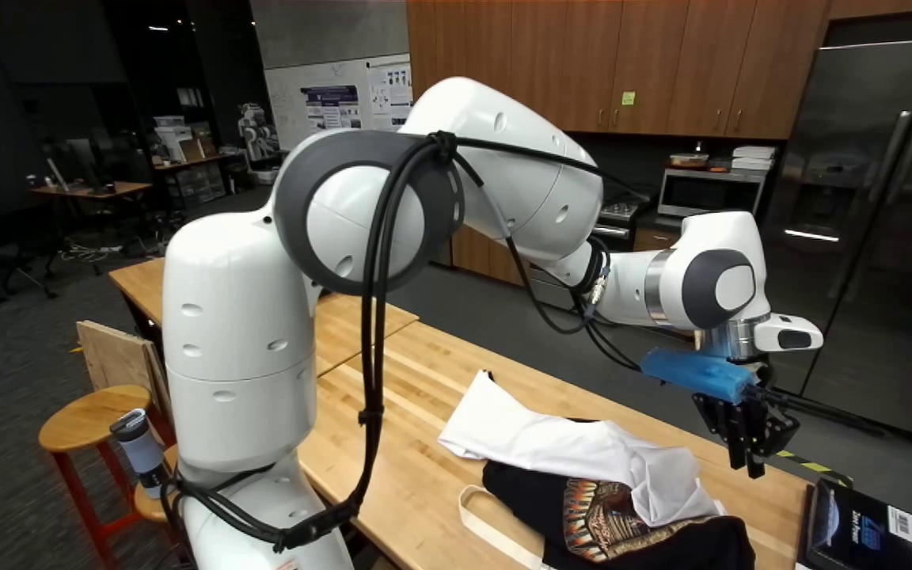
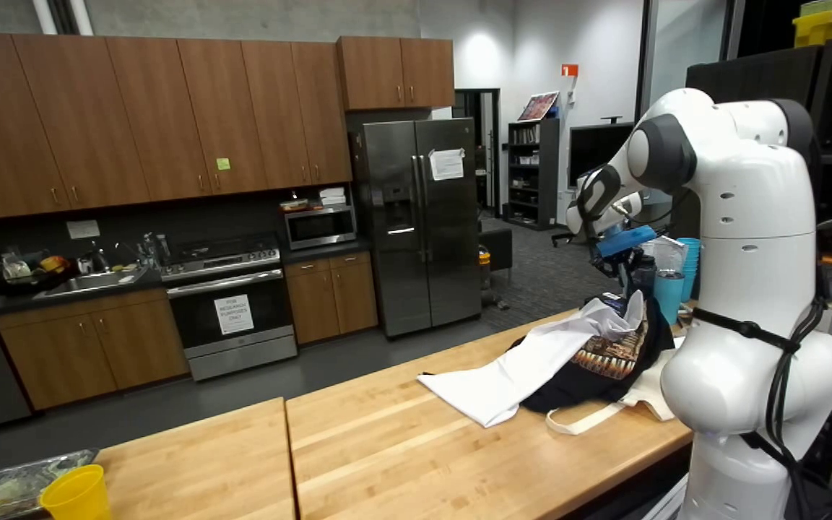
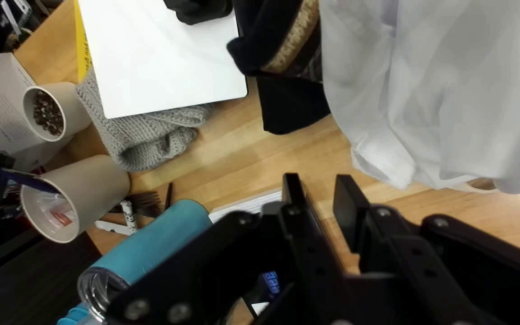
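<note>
My gripper (image 3: 318, 192) hangs above the wooden table with its fingers part-way apart and only table showing between them. In an exterior view the gripper (image 1: 745, 459) points down beyond the far end of a white cloth (image 1: 559, 443). That white cloth (image 3: 422, 99) lies crumpled to the right of the fingers in the wrist view, not touching them. Beneath it is a black cloth (image 1: 531, 495) with a patterned print (image 1: 602, 514) and a cream strap (image 1: 495, 530). A black box (image 1: 860, 526) rests below the gripper at the table end, partly hidden by the left finger in the wrist view.
In the wrist view a teal tumbler (image 3: 151, 243), two beige cups (image 3: 106, 185), a grey knitted cloth (image 3: 151, 144) and a white flat panel (image 3: 165, 63) crowd the left. A yellow cup (image 2: 76, 495) stands on the adjoining table (image 2: 199, 462).
</note>
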Motion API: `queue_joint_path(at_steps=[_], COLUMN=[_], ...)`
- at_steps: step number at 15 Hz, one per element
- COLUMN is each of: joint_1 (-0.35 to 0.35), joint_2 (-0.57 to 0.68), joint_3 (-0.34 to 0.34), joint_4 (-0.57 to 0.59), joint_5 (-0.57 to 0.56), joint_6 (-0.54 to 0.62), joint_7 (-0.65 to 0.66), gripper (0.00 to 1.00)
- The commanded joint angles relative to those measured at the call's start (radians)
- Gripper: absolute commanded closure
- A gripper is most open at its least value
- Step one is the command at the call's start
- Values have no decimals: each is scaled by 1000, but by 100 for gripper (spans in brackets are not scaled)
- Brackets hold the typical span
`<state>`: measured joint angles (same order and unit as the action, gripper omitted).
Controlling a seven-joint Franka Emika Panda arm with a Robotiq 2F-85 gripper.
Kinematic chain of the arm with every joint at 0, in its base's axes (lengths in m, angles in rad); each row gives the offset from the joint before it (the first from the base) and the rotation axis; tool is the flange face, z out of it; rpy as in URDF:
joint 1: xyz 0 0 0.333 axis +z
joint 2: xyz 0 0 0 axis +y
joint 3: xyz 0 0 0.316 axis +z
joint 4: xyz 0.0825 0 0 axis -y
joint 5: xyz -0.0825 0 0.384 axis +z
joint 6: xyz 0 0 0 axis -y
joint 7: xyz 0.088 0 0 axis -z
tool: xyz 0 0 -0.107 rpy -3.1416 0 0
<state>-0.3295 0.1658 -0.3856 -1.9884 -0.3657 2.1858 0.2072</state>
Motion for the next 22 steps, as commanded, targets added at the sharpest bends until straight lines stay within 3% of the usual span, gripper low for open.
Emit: queue_joint_path(at_steps=[1,3,5,10,12,16,18,22], joint_1=[-3,-20,-35,-91,-120,-158,-153,-116], joint_2=[3,35,57,86,75,8,-46,-141], joint_3=[3,7,12,-42,-62,-73,-69,-67], joint_4=[6,55,97,208,230,124,9,-242], joint_5=[2,60,138,40,22,126,179,159], joint_6=[-4,-33,-101,-379,-440,-405,-347,-172], joint_7=[-2,-64,-152,-295,-294,-203,-159,-14], gripper=[49,45,32,1,0,0,0,0])
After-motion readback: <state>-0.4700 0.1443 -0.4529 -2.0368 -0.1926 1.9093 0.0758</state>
